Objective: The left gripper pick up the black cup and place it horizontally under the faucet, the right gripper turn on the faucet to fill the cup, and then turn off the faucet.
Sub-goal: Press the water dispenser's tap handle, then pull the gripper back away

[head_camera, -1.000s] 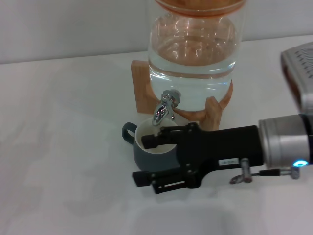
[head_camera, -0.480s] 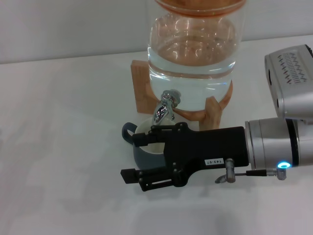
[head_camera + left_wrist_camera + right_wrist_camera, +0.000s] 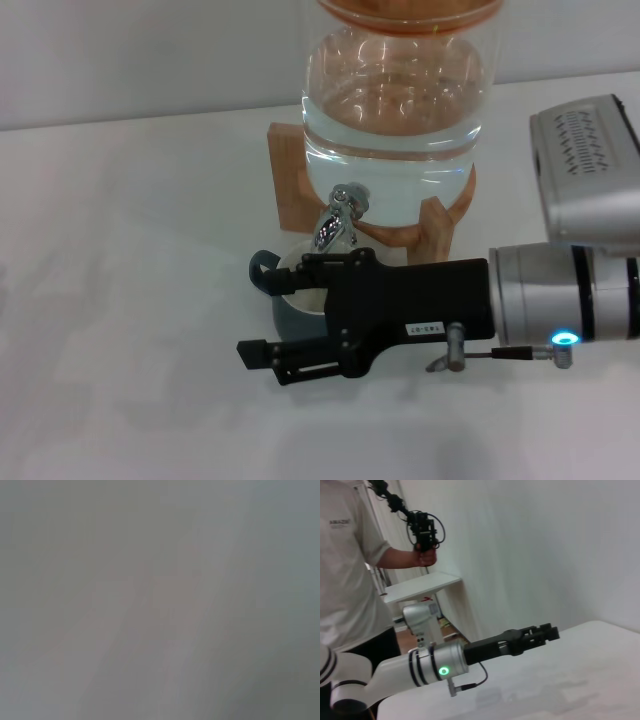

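**Faucet just beyond the right gripper**

Finds the cup (image 3: 288,322) upright on the bench (image 3: 120,300), directly beneath the faucet (image 3: 335,225), with its handle turned to the robot's left. Shows the right gripper (image 3: 265,315) hovering level above that cup, spread wide and holding nothing, with its long axis across the bench and pointing left. Places the faucet just beyond the far finger, toward the jar (image 3: 395,130) on its stand (image 3: 288,180); close, but seemingly not touching. Calls, as a judgement, for a short shift toward the jar to bracket the lever. Leaves the right arm by far the nearer one.

From the head: all of the above, but no left gripper. From the right wrist alone: the left gripper (image 3: 547,630), held above bare bench with neither cup nor jar in sight near it; open or closed, impossible to tell. From the left wrist: nothing but flat grey.
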Motion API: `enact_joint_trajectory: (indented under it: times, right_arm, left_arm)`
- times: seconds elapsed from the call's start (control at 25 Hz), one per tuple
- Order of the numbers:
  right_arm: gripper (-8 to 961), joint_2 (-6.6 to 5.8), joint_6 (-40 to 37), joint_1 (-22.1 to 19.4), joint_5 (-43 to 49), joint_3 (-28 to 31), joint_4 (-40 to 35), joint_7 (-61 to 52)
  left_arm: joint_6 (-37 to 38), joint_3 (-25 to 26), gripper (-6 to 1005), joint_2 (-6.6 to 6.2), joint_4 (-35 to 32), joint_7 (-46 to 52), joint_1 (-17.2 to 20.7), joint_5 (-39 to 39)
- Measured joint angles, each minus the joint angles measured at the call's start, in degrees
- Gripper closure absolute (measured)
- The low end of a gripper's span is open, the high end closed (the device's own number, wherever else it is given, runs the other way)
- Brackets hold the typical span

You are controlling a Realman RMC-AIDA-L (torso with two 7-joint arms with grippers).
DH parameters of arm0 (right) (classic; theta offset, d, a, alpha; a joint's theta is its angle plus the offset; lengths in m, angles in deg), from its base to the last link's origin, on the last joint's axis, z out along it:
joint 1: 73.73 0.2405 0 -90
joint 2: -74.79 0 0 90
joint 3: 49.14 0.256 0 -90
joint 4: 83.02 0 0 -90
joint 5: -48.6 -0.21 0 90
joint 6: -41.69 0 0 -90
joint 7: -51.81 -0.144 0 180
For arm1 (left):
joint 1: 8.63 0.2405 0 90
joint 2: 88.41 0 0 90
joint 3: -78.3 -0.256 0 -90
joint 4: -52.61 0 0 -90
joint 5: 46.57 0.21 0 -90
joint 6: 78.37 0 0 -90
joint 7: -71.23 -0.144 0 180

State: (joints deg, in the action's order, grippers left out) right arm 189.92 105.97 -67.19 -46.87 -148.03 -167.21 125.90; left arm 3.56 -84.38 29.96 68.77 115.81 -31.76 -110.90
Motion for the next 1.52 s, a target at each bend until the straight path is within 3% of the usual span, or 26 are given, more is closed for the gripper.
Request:
enact_joint_trajectory:
  times: [0.48, 1.52]
  right_arm:
    - [141, -0.06, -4.3, -0.3, 0.6, 0.1, 0.8, -0.1]
    - [143, -0.27, -0.5, -0.6, 0.5, 6.7, 4.3, 0.4]
  left_arm:
    - [0.1, 0.0, 467, 0.27, -0.1, 0.0, 0.2, 0.0]
    - [0.1, 0.0, 467, 0.29, 0.1, 0.0, 0.1, 0.0]
